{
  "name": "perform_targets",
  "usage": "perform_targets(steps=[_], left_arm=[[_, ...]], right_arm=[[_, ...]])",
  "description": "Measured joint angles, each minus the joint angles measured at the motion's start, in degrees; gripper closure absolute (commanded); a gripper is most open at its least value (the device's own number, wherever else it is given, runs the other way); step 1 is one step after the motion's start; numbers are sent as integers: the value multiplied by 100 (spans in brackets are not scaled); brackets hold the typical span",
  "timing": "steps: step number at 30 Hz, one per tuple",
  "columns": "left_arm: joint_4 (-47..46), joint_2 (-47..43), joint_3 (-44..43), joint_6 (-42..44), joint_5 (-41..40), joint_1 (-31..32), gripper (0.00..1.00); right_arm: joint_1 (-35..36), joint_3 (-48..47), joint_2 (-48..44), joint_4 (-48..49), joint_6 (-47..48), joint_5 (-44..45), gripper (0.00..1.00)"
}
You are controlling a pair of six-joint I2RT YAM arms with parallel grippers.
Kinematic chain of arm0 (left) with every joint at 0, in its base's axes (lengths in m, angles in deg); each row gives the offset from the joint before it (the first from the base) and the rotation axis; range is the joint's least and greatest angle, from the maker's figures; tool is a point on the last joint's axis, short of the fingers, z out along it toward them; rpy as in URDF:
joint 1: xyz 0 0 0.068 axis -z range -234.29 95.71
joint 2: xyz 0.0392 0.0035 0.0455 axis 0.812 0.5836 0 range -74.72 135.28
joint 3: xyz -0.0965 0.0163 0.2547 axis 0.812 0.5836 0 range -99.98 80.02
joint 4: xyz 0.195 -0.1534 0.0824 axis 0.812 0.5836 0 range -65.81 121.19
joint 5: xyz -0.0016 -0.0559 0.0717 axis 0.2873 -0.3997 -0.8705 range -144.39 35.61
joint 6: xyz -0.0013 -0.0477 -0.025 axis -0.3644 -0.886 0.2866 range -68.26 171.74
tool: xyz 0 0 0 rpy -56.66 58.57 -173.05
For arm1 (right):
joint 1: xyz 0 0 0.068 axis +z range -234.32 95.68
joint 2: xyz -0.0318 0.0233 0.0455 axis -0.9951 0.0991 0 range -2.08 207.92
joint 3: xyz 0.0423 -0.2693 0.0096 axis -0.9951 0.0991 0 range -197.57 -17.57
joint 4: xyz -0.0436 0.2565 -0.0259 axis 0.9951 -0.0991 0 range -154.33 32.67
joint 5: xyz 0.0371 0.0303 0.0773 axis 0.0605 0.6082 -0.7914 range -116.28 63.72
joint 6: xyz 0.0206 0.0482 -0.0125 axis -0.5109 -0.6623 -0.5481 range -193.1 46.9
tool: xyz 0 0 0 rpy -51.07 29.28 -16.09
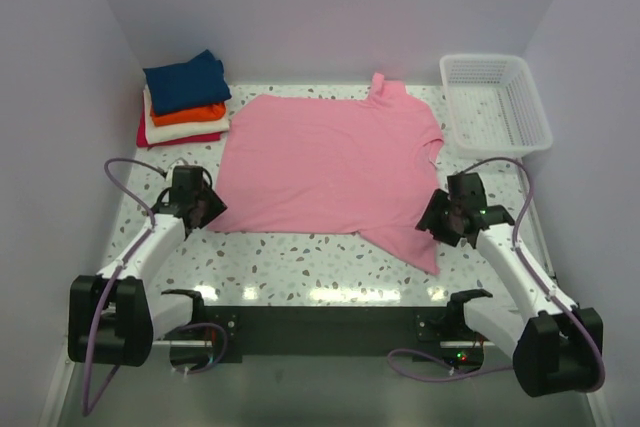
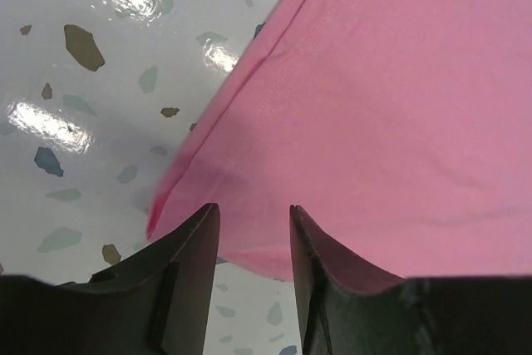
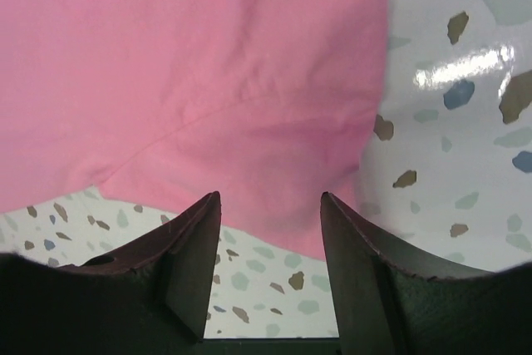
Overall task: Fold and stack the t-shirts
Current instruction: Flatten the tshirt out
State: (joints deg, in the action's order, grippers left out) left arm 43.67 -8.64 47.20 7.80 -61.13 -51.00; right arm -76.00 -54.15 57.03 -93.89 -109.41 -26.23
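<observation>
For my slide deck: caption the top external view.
Pink t-shirt lies spread out; folded shirt stack rear left, white basket rear right.

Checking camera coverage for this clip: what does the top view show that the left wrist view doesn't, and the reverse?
Top only: the folded stack, the basket, the right claw and the full outline of the pink shirt. Left wrist only: the hem stitching, and that the left claw is open at the shirt's corner. Both: the pink shirt on the speckled table.
</observation>
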Motion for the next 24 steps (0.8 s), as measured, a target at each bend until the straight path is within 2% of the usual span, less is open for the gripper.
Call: perform_targets(steps=[13,18,22,24], left_arm=[[-17,-293,20,-61,240,0,56],[-55,-365,20,-48,389,0,56],[-55,-365,22,-46,466,0,56],[-55,-365,22,-44,485,0,56]], right_arm=[[0,481,-411,-1316,-761,50,41],[0,713,-658,-1349,-918,68,41],[0,1019,-442,-1064,-1001,20,44],[0,1034,-310,-992,-1003,-13,54]])
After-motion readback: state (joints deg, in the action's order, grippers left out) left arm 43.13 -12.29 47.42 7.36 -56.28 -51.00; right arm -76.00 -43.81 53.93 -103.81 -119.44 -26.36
